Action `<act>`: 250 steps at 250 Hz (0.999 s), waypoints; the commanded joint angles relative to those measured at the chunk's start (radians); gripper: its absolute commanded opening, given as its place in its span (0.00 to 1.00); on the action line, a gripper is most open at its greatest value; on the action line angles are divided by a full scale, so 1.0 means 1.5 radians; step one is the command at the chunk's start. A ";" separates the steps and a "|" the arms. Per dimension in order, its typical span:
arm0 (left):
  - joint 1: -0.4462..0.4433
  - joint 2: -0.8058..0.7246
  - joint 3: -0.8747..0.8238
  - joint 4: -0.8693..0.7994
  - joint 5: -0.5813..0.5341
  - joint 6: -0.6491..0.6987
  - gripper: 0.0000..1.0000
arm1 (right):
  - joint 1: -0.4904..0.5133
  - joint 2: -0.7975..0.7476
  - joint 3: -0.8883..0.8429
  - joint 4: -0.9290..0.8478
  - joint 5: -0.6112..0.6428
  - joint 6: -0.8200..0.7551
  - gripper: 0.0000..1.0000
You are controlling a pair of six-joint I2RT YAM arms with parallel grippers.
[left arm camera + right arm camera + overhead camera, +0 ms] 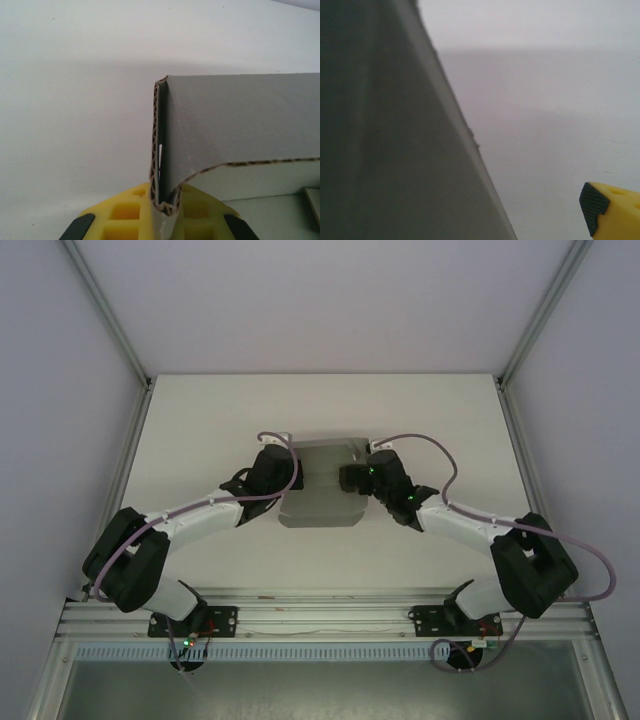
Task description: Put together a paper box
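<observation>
The paper box [320,502] lies near the middle of the white table [200,430], a grey, partly folded piece with its flat panel facing up and both arms reaching in to it from either side. Its left edge meets the left gripper [292,472], its right edge the right gripper [352,478], so the box sits directly between the two. In the left wrist view a wall of the box stands upright, folded back on itself, so the corrugated edge shows as a double layer. The bottom of that fold is lodged between the yellow fingers [125,217], which are drawn in close on either side and pinch it. From the top of the fold a grey panel slopes off to the right, its cut edge curving above the table. In the right wrist view the cardboard looms close and blurred over the left half of the picture, its slanting edge running down toward the bottom. One yellow finger [615,212] with a black pad [592,205] sits far out at the lower right, clear of that edge with bare table between them. Its mate is hidden by the sheet, and the jaws stand spread rather than gripping.
</observation>
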 commanded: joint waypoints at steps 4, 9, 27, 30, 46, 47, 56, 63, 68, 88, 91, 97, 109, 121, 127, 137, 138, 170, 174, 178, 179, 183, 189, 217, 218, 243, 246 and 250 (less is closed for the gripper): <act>-0.003 -0.006 0.009 0.015 0.003 -0.015 0.00 | 0.002 -0.013 -0.003 0.002 0.076 -0.017 1.00; -0.003 -0.007 0.010 0.012 -0.001 -0.014 0.00 | 0.002 -0.019 -0.006 -0.001 0.075 -0.018 1.00; -0.003 -0.007 0.010 0.002 -0.016 -0.013 0.00 | 0.002 -0.050 -0.019 -0.010 0.066 -0.026 1.00; -0.002 -0.006 0.010 0.001 -0.017 -0.013 0.00 | 0.002 -0.056 -0.023 -0.011 0.063 -0.026 1.00; -0.001 -0.006 0.009 -0.005 -0.020 -0.010 0.00 | 0.002 -0.094 -0.036 -0.026 0.050 -0.031 1.00; -0.001 -0.006 0.009 -0.005 -0.021 -0.009 0.00 | 0.002 -0.096 -0.037 -0.027 0.049 -0.032 1.00; 0.000 -0.007 0.008 -0.009 -0.024 -0.009 0.00 | 0.002 -0.122 -0.045 -0.039 0.041 -0.033 1.00; 0.002 -0.007 0.007 -0.010 -0.026 -0.008 0.00 | 0.001 -0.141 -0.052 -0.049 0.030 -0.039 1.00; 0.002 -0.008 0.005 -0.010 -0.025 -0.006 0.00 | 0.000 -0.156 -0.058 -0.058 0.021 -0.043 1.00; 0.006 -0.012 0.000 -0.011 -0.027 -0.001 0.00 | -0.001 -0.221 -0.072 -0.097 0.007 -0.046 1.00; 0.006 -0.013 -0.002 -0.012 -0.026 0.001 0.00 | -0.002 -0.232 -0.074 -0.104 0.005 -0.045 1.00; 0.006 -0.014 -0.003 -0.012 -0.026 0.004 0.00 | -0.002 -0.254 -0.076 -0.116 0.000 -0.046 1.00; 0.007 -0.018 -0.008 -0.010 -0.023 0.008 0.00 | -0.003 -0.297 -0.085 -0.133 -0.006 -0.046 1.00; 0.008 -0.022 -0.012 -0.007 -0.017 0.015 0.00 | -0.005 -0.340 -0.091 -0.145 -0.021 -0.050 1.00; 0.008 -0.024 -0.013 -0.007 -0.017 0.019 0.00 | -0.007 -0.360 -0.095 -0.148 -0.026 -0.052 1.00; 0.010 -0.025 -0.016 -0.008 -0.012 0.025 0.00 | -0.015 -0.390 -0.098 -0.155 -0.026 -0.045 1.00; 0.010 -0.025 -0.016 -0.008 -0.012 0.025 0.00 | -0.016 -0.392 -0.098 -0.156 -0.027 -0.044 1.00; 0.014 -0.027 -0.018 -0.015 0.004 0.046 0.00 | -0.106 -0.424 -0.082 -0.195 -0.114 -0.019 1.00; 0.014 -0.027 -0.019 -0.016 0.004 0.045 0.00 | -0.123 -0.421 -0.079 -0.196 -0.134 -0.015 0.99; 0.015 -0.028 -0.019 -0.017 0.005 0.045 0.00 | -0.141 -0.418 -0.077 -0.195 -0.159 -0.013 0.99; 0.015 -0.028 -0.019 -0.017 0.005 0.046 0.00 | -0.145 -0.416 -0.076 -0.195 -0.165 -0.013 0.99; 0.016 -0.028 -0.021 -0.017 0.004 0.046 0.00 | -0.162 -0.412 -0.074 -0.193 -0.191 -0.014 0.98; 0.018 -0.028 -0.022 -0.016 0.004 0.046 0.00 | -0.186 -0.403 -0.070 -0.190 -0.232 -0.014 0.97; 0.018 -0.034 -0.030 -0.011 0.008 0.045 0.00 | -0.252 -0.336 -0.033 -0.191 -0.385 -0.046 0.90; 0.018 -0.034 -0.031 -0.010 0.008 0.045 0.00 | -0.253 -0.333 -0.032 -0.191 -0.390 -0.048 0.90; 0.019 -0.036 -0.035 -0.007 0.016 0.047 0.00 | -0.272 -0.260 0.001 -0.192 -0.486 -0.100 0.76; 0.019 -0.036 -0.036 -0.007 0.017 0.048 0.00 | -0.273 -0.250 0.005 -0.193 -0.496 -0.106 0.73; 0.019 -0.036 -0.036 -0.006 0.017 0.048 0.00 | -0.273 -0.239 0.012 -0.196 -0.507 -0.115 0.70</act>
